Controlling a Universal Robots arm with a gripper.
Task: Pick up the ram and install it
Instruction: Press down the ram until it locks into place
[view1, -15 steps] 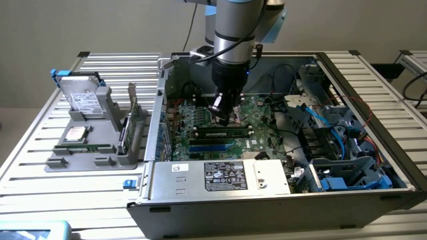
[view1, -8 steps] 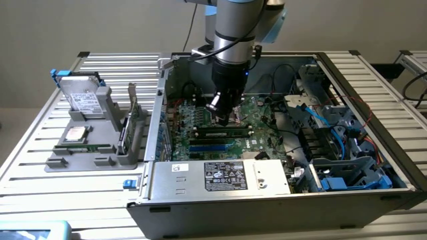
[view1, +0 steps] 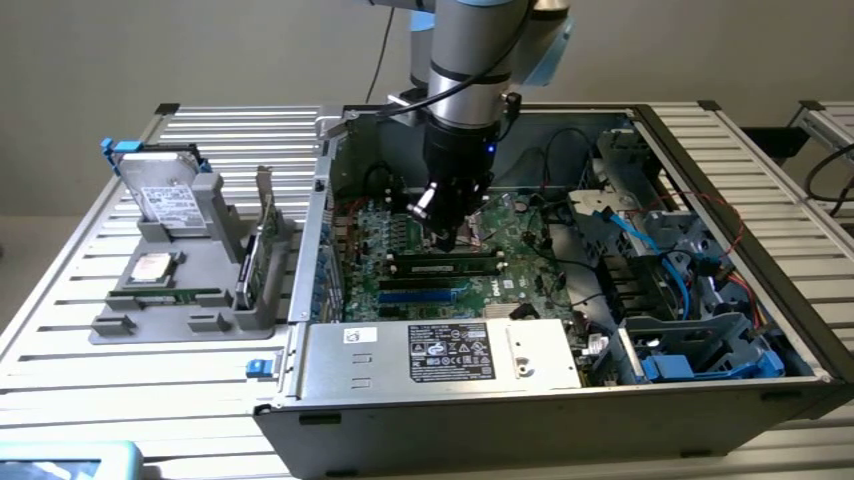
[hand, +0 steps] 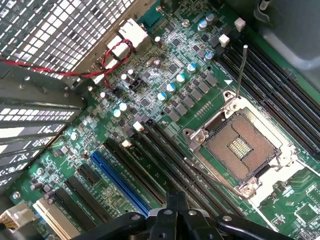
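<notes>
One arm for you in the exterior view: the gripper (view1: 445, 238) hangs inside the open computer case (view1: 694, 170) over the motherboard (view1: 400, 245), fingers clenched with nothing held, and the ram (view1: 447, 267) lies seated in a slot just below it at 6 o'clock, with the grey parts tray (view1: 160, 325) out at 9 o'clock. Wrist view: your closed gripper (hand: 176, 204) sits over the dark slots (hand: 150, 160), empty CPU socket (hand: 242, 147) at 2 o'clock, blue slot (hand: 117, 180) at 10 o'clock.
</notes>
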